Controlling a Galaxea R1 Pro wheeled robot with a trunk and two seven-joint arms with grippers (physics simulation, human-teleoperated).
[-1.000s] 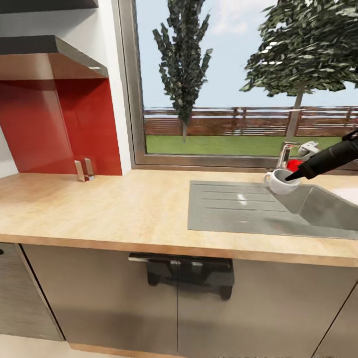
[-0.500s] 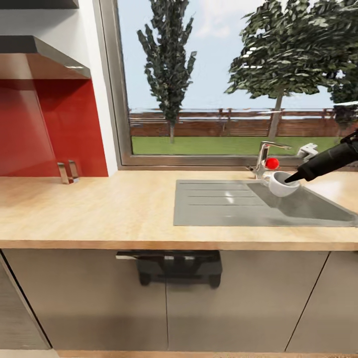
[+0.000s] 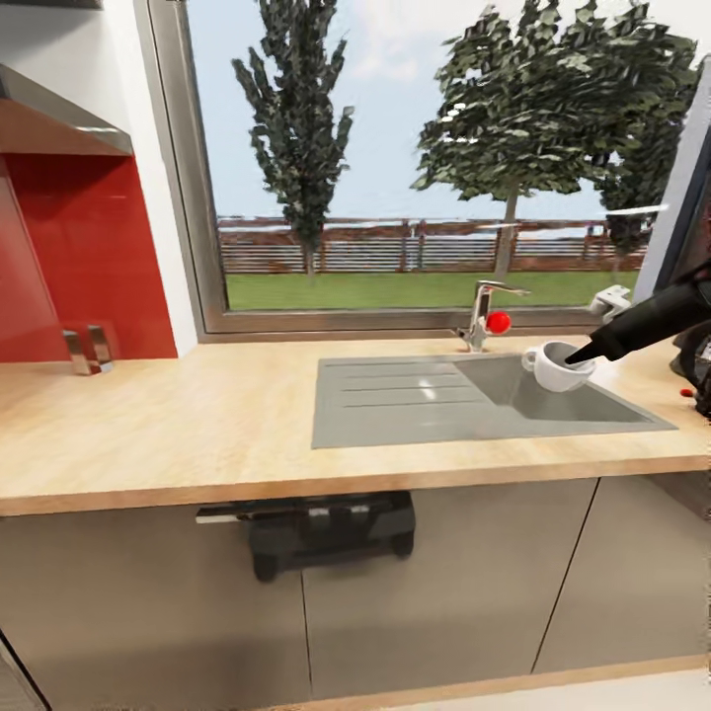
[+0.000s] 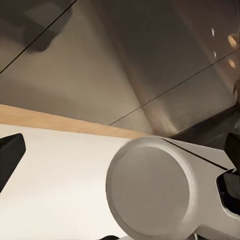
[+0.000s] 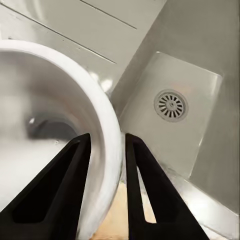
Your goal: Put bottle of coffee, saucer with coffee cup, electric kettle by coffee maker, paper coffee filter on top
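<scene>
While we carry the coffee cup (image 3: 555, 366) over the sink (image 3: 395, 400), the right gripper (image 3: 583, 354) holds it by the rim: one finger inside the bowl, the other outside, nearly closed on the wall. The cup hangs above the basin, handle pointing away from the arm. A dark object at the countertop's (image 3: 197, 425) far right edge may be the coffee maker; we cannot confirm. The right wrist view adds the drain (image 5: 171, 105) off to the side of the cup (image 5: 55, 135). The left wrist view gives cabinet fronts (image 4: 100, 75); the left claw's state cannot be determined.
</scene>
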